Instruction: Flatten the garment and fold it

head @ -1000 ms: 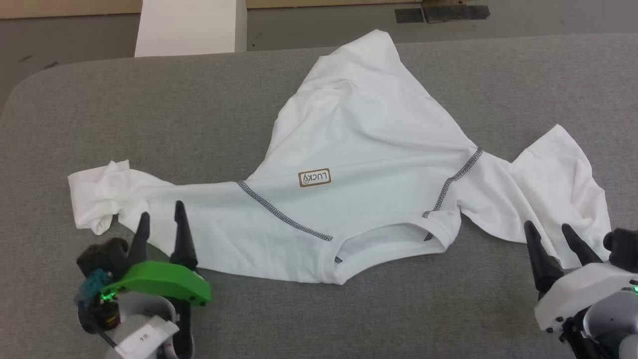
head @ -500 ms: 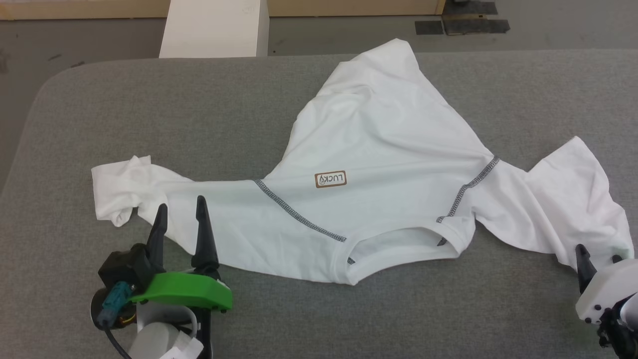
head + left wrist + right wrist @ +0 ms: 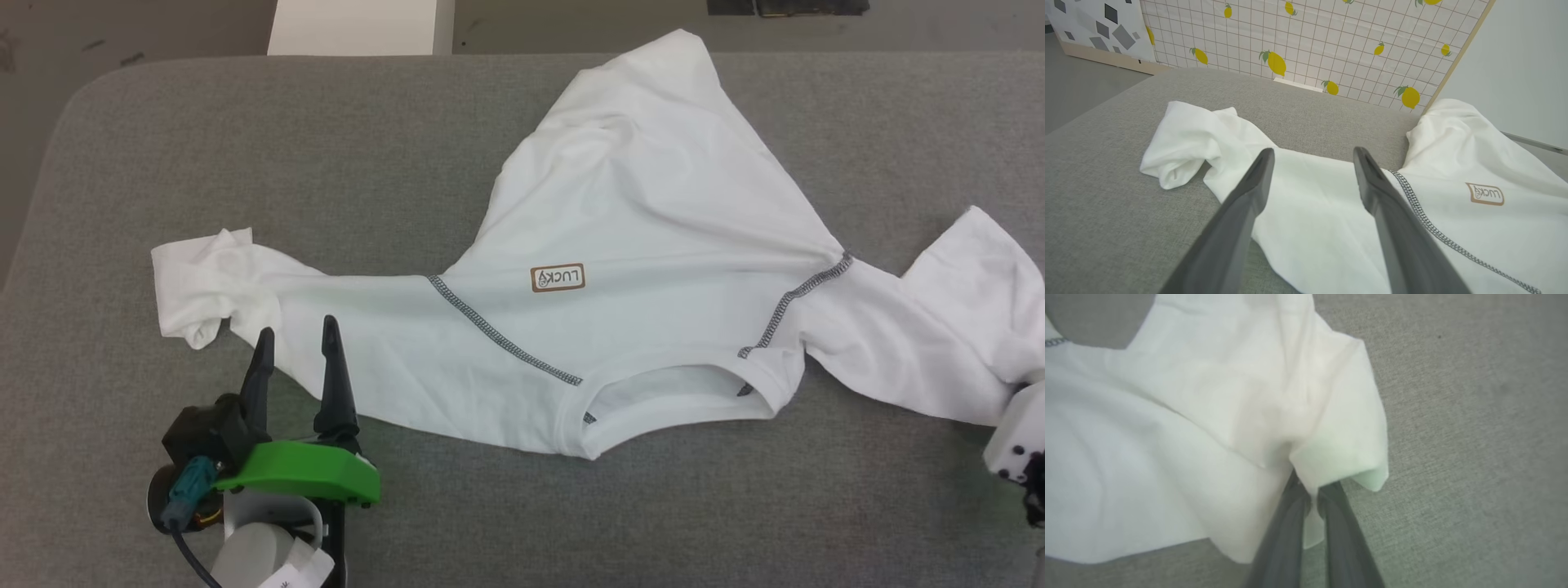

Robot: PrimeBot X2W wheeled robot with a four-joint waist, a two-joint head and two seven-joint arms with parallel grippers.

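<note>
Grey cushion — garment in right hand

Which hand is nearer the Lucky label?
Left. The left hand is open at one sleeve of the shirt, left of the label; the right hand is shut on the other sleeve, farther off.

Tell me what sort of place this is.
Probably an indoor robot test area set up for folding clothes: a grey fabric-covered table, a lemon-print backdrop panel beyond it, and a white T-shirt lying on it.
</note>
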